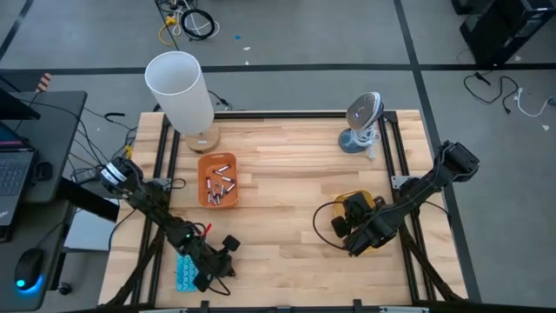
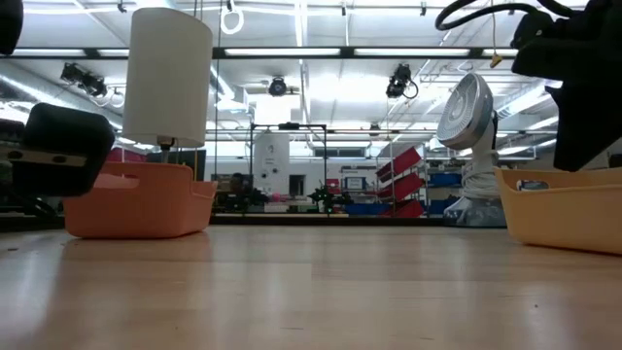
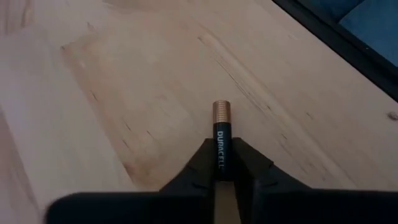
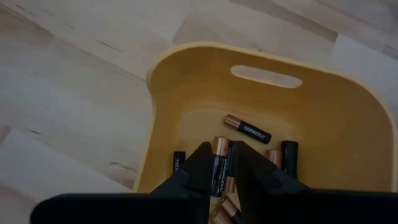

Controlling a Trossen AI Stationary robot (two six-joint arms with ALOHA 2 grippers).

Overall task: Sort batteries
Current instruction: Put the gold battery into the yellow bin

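We find the left pincer point(image 3: 221, 177) pinching a black battery with a copper end point(image 3: 221, 140); the cell sticks out forward between the two fingers, above bare wood of the bench point(image 3: 124, 81). In the high view this pincer point(image 1: 228, 246) sits near the bench's 7 o'clock corner, just beside a blue block point(image 1: 185, 271) at the edge.

We find the right pincer point(image 4: 219, 171) pinching a second black and copper battery point(image 4: 219, 165), held above the inside of the yellow tray point(image 4: 186, 74). Several more batteries lie on that tray's floor, one of them point(image 4: 247, 129) lying apart toward the handle slot. In the high view the yellow tray point(image 1: 340, 202) stands at about 4 o'clock on the bench, with the right pincer point(image 1: 354, 233) over it.

The orange tray point(image 1: 203, 165) stands at about 10 o'clock and holds a loose heap of batteries point(image 1: 219, 183), silvery and dark mixed. Just beyond it, toward 11 o'clock, stands a white lamp point(image 1: 180, 87) on a wooden base. A small grey fan point(image 1: 360, 117) stands at about 1 o'clock, well apart from both trays.
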